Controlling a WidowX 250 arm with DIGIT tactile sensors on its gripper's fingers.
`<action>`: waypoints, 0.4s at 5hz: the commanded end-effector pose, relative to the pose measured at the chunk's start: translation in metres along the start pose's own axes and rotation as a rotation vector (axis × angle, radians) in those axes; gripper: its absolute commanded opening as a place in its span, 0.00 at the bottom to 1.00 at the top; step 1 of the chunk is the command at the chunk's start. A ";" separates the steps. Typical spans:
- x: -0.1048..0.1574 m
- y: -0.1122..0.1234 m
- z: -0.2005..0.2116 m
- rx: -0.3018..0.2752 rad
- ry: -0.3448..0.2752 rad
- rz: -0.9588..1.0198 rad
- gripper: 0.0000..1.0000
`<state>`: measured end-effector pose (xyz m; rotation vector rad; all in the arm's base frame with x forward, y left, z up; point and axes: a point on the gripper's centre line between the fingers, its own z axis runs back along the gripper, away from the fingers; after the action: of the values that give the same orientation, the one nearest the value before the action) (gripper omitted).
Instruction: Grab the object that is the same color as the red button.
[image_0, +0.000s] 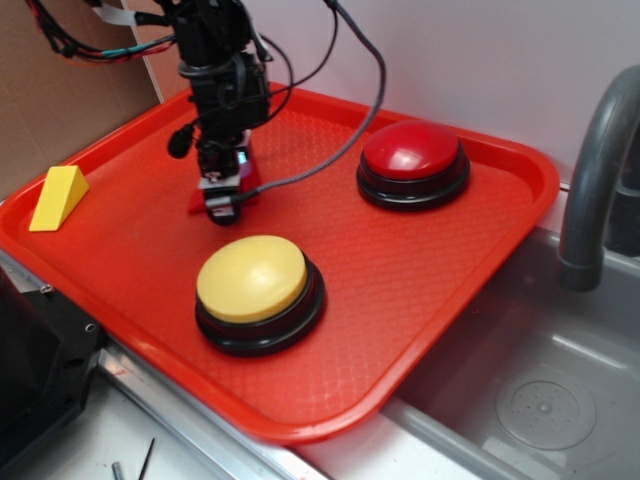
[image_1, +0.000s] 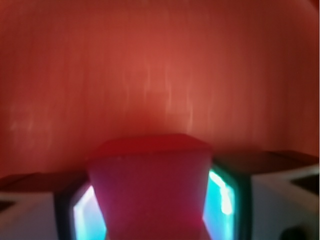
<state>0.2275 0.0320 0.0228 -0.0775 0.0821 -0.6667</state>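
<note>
- Red wedge block (image_1: 150, 185) sits between your gripper's (image_0: 224, 196) fingers (image_1: 225, 200) in the wrist view, one on each side; the picture is blurred.
- Your gripper is open around that block, low over the red tray (image_0: 420, 300) near its back left part.
- You can see the red button (image_0: 413, 160) to the right, well apart.
- Yellow button (image_0: 256, 286) stands nearer the front; yellow wedge (image_0: 58, 197) lies at the tray's left edge.
</note>
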 end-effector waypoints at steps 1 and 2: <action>-0.039 -0.011 0.094 0.129 0.004 0.520 0.00; -0.038 -0.023 0.111 0.130 0.013 0.681 0.00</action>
<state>0.1867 0.0544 0.1230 0.0691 0.1305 0.0032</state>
